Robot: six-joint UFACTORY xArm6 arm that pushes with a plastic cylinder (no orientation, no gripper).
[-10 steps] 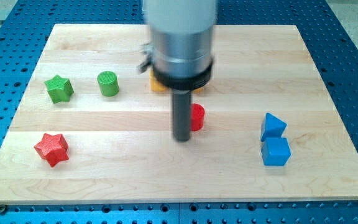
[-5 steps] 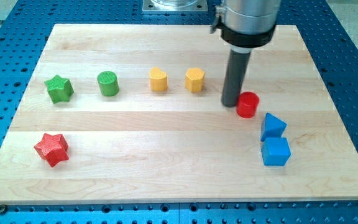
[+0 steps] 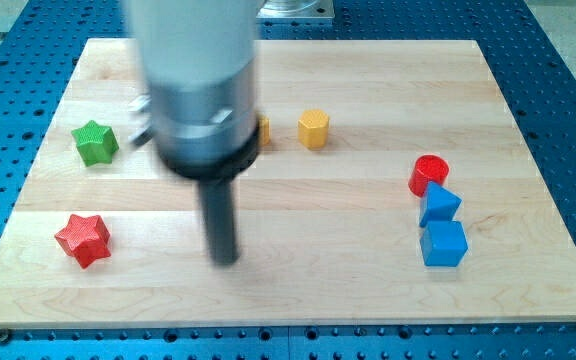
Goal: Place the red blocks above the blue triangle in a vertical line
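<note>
Sweeping my tip point(image 3: 226, 260) just over bare board, right of red star point(image 3: 82, 239), well apart. Red cylinder point(image 3: 429, 175) sits touching blue triangle point(image 3: 439, 204) from above; blue cube point(image 3: 443, 243) below. No jaws on this rod.

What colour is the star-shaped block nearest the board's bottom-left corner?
Red: the red star-shaped block, clearest in the camera view.

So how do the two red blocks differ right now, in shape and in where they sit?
The red cylinder is round; the red star has points. The red cylinder sits at the view's right, directly above the blue triangle and touching it or nearly so; the red star sits alone at the view's lower left. My tip is nearer the red star, to its right, than the red cylinder. Both share the same red.
</note>
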